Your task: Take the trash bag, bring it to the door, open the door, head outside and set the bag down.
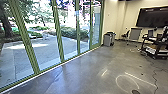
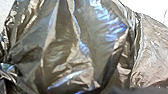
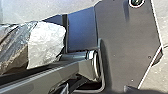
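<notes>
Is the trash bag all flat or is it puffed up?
Puffed up: in the left wrist view the trash bag bulges out wide, with shiny creases.

And over by the cream-painted wall sits a boxy grey bin with a dark top. Farther right, here's a small dark chair beside a grey rectangular panel on a stand, and above, a wide black wall screen! Far right, a black-framed shelved cart, with a thin black cable snaking across the polished grey floor. Outdoors, a thick dark tree trunk and low green bushes.
</notes>
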`<state>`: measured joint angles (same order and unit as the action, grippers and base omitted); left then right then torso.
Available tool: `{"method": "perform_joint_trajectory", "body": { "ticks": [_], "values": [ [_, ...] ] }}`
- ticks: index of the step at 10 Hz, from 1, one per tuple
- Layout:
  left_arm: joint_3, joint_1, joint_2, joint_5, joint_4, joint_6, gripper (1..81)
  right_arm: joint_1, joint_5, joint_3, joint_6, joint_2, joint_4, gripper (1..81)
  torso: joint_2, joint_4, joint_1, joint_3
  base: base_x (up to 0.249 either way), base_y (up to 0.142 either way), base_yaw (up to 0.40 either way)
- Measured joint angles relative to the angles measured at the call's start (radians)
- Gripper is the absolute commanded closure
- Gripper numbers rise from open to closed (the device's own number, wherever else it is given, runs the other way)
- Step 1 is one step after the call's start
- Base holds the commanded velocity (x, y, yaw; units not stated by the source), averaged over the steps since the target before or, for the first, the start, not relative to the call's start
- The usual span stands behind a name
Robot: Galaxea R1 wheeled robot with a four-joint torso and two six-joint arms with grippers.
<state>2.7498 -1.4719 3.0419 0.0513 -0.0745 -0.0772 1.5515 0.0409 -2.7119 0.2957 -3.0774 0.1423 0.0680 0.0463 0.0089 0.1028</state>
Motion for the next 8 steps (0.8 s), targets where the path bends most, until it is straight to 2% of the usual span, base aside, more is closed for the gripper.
{"method": "perform_joint_trajectory", "body": {
  "ticks": [8],
  "values": [
    [0.0,-0.001,0.0,0.0,0.0,0.0,81.1,0.0,0.0,0.0,0.0,0.0,0.0,1.0,0.0,0.0,0.0,0.0,0.01,0.0,0.0]
  ]
}}
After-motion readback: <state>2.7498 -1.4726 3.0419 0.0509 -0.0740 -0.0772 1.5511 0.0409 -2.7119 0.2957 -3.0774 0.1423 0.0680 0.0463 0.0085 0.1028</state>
